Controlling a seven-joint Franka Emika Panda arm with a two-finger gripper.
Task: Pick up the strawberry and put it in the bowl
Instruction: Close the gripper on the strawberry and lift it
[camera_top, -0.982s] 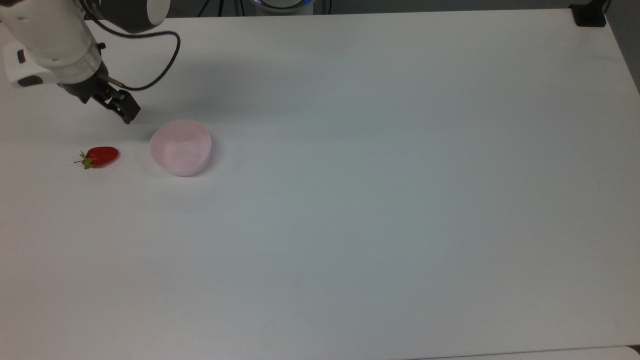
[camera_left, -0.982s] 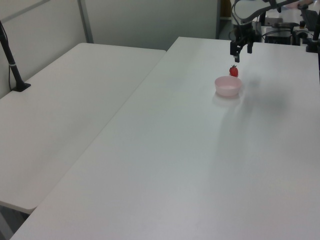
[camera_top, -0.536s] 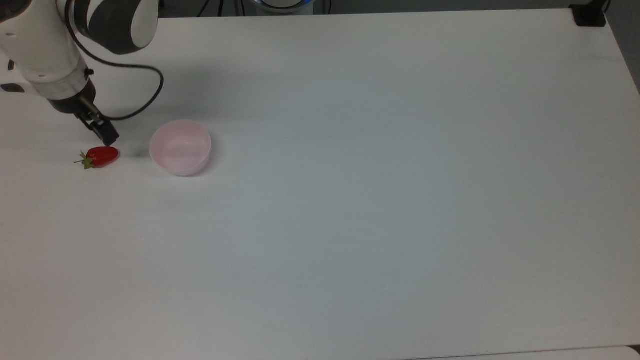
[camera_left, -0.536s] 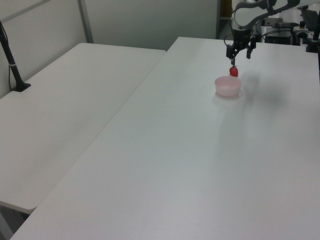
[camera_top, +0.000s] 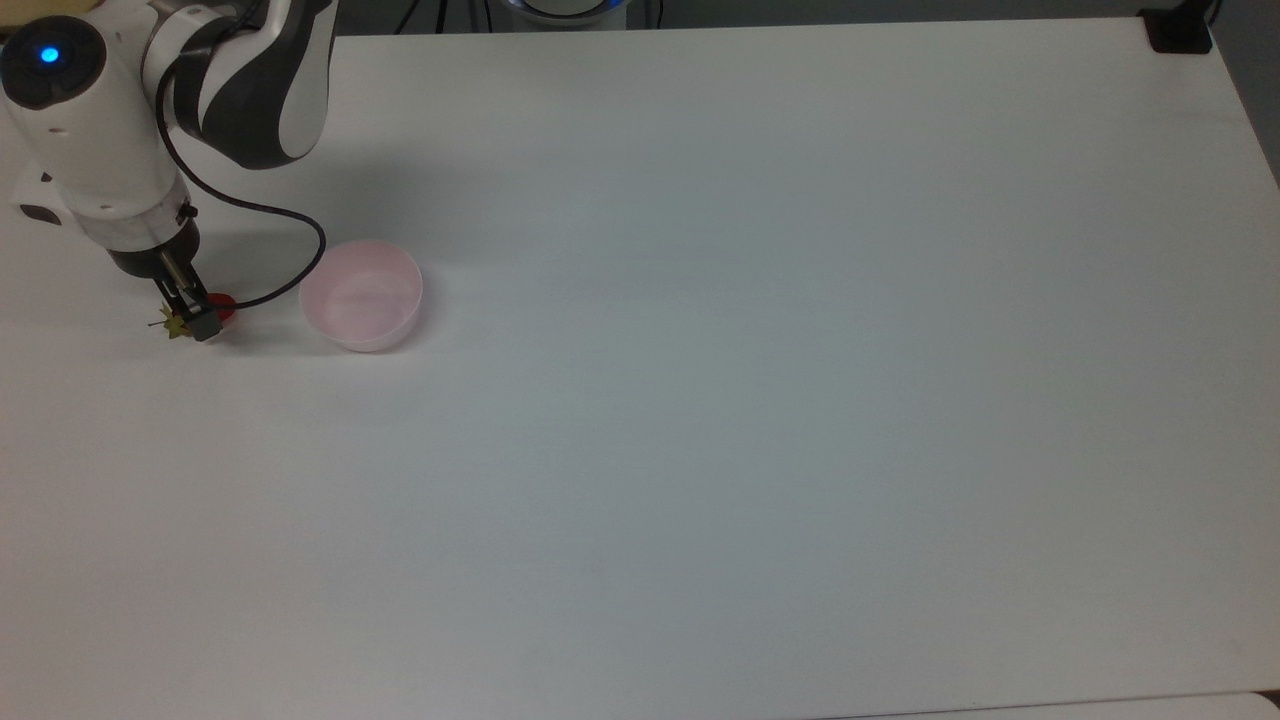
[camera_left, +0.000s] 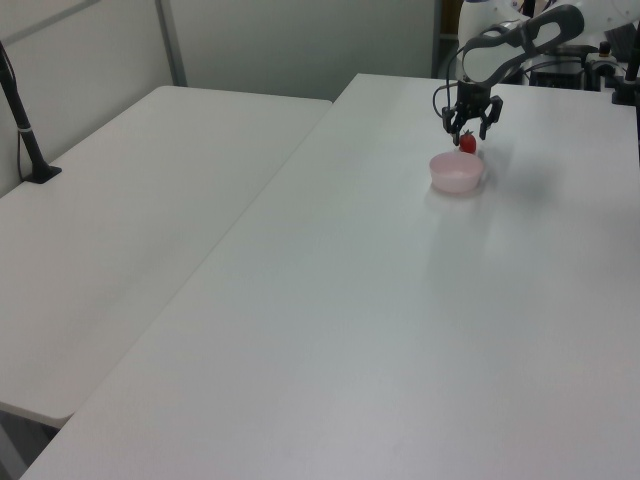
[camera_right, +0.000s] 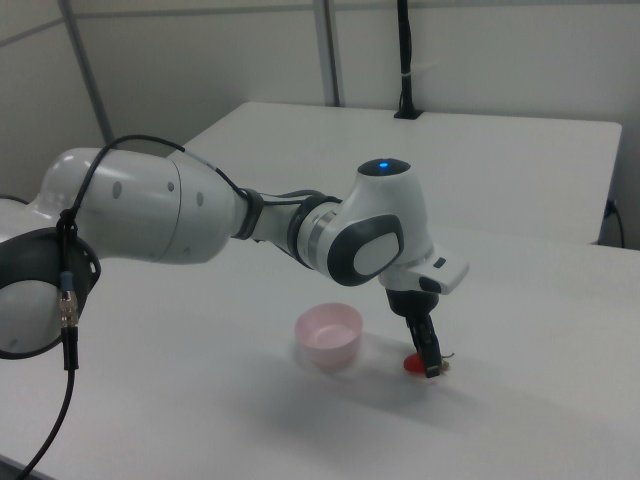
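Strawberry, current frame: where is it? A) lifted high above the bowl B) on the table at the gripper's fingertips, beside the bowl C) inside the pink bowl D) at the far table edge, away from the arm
B: the strawberry lies on the white table right at the gripper, with the bowl standing apart on the top view's right and holding nothing.

The arm reaches low over the bench, wrist turned down — the gripper (camera_top: 200, 322) (camera_left: 468, 130) (camera_right: 430, 362) points straight at the surface, and its jaws stand apart in the left view.
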